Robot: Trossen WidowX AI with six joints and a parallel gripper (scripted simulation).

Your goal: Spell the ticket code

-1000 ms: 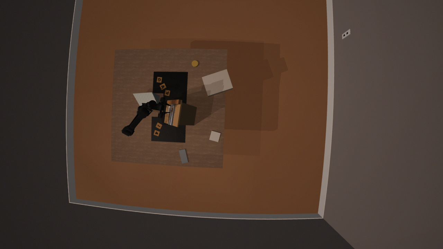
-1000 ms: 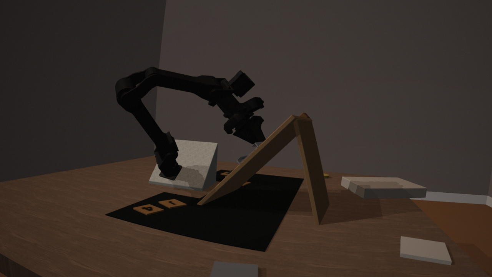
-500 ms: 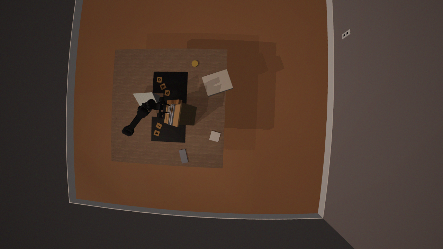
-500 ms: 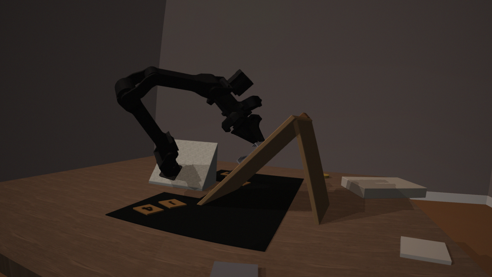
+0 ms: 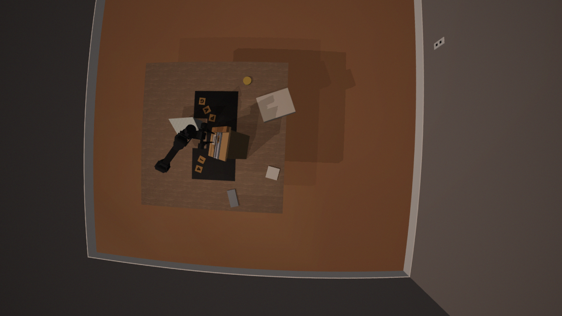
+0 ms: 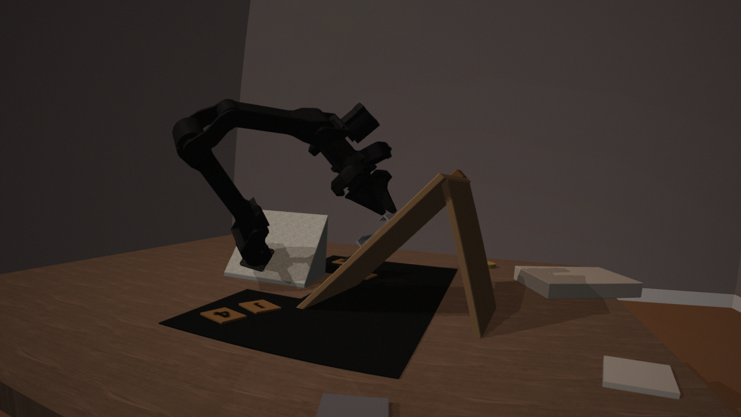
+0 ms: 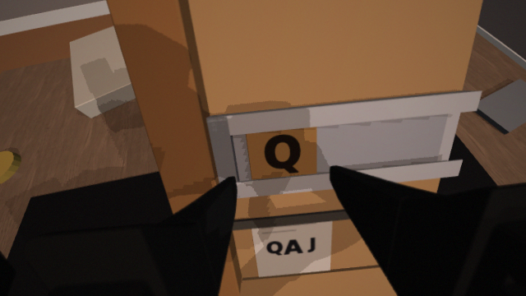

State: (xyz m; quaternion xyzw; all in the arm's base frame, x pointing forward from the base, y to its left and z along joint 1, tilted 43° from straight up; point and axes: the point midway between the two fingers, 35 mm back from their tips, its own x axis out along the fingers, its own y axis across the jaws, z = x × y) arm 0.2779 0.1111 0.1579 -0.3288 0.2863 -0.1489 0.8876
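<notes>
In the wrist view a Q tile (image 7: 283,153) sits in the pale rail (image 7: 390,104) on the leaning wooden board (image 5: 225,145) (image 6: 383,241) (image 7: 337,53). It is near the rail's closed left end, with a narrow gap; the rail to its right is empty. The ticket (image 7: 293,266) below reads QAJ. My gripper (image 5: 213,138) (image 6: 389,213) (image 7: 283,178) is open, its fingertips on either side of the Q tile, apart from it. A J tile (image 5: 201,159) (image 6: 260,306) and a 4 tile (image 5: 198,169) (image 6: 222,314) lie on the mat; G (image 5: 202,101), A (image 5: 206,109) and P (image 5: 212,117) tiles lie across it.
The black mat (image 5: 216,173) (image 6: 331,332) lies under the board. A pale sloped block (image 5: 180,122) (image 6: 297,233) stands by the arm's base. A white box (image 5: 281,108), a yellow disc (image 5: 246,80), a small white slab (image 5: 272,173) and a grey block (image 5: 232,198) lie around.
</notes>
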